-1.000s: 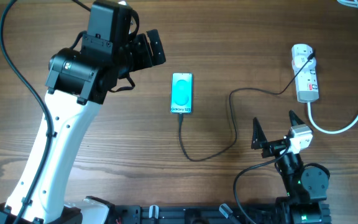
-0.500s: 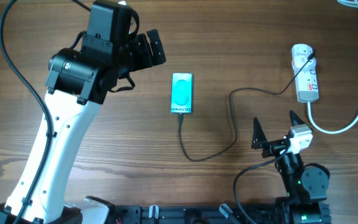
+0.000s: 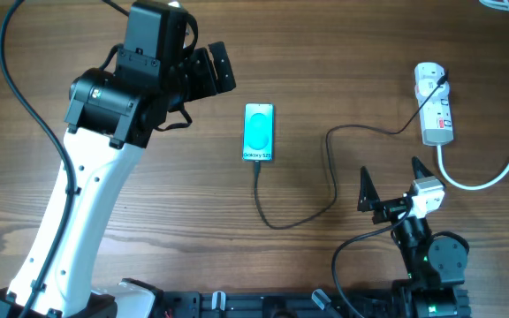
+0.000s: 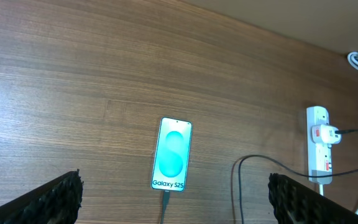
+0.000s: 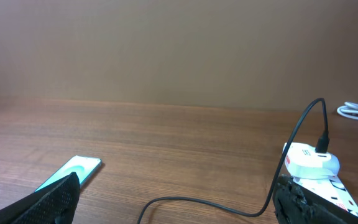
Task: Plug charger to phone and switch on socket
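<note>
Cyan phone [image 4: 172,155]: "Galaxy S25"

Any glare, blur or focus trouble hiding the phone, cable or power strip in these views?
Overhead: even light, no glare, the phone and charger sharp. Left wrist: crisp, phone lettering readable, own fingers dark and soft. Right wrist: low angle, socket partly cropped at the corner, nothing washed out.

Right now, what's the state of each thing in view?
phone, screen lit, lying flat, charger connected
charger cable, slack, tip in phone, other end at the adapter
power strip, adapter plugged in, switch position unreadable
left gripper, open, empty
right gripper, open, empty
</note>
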`<state>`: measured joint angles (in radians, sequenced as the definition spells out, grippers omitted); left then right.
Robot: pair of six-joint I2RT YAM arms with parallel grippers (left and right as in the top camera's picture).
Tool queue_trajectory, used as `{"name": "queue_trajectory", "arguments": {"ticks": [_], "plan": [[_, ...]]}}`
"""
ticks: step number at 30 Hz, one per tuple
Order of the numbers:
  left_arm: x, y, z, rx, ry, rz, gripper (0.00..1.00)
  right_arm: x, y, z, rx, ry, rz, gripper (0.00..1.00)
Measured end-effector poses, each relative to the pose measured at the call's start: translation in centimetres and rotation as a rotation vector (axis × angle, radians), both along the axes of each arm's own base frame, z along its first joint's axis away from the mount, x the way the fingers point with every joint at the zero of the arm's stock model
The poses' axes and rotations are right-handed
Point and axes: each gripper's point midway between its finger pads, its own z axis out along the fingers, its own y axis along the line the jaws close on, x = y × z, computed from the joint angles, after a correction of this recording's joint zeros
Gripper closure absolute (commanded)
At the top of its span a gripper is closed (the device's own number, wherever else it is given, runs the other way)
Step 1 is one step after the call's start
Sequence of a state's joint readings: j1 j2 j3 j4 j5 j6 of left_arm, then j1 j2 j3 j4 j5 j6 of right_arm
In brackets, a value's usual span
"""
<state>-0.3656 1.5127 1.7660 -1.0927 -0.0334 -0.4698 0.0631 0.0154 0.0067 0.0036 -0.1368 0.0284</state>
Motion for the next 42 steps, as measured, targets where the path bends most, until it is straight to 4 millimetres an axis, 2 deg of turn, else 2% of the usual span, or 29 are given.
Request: {"name": "queue_trajectory", "arguments": {"ticks": [25, 36, 42], "plan": [[0.0, 0.0, 0.0, 0.000, 0.002, 0.000, 0.00, 0.0, 0.0, 0.0, 0.000, 0.000, 0.000, 0.00], [-1.7, 0.7, -1.4, 0.032, 0.083, 0.000, 0.00, 0.0, 0.0, 0.0, 0.000, 0.000, 0.000, 0.00], [-3.3, 1.4, -1.8, 0.023, 0.042, 0.005, 0.00, 0.0, 0.0, 0.0, 0.000, 0.000, 0.000, 0.00]]}}
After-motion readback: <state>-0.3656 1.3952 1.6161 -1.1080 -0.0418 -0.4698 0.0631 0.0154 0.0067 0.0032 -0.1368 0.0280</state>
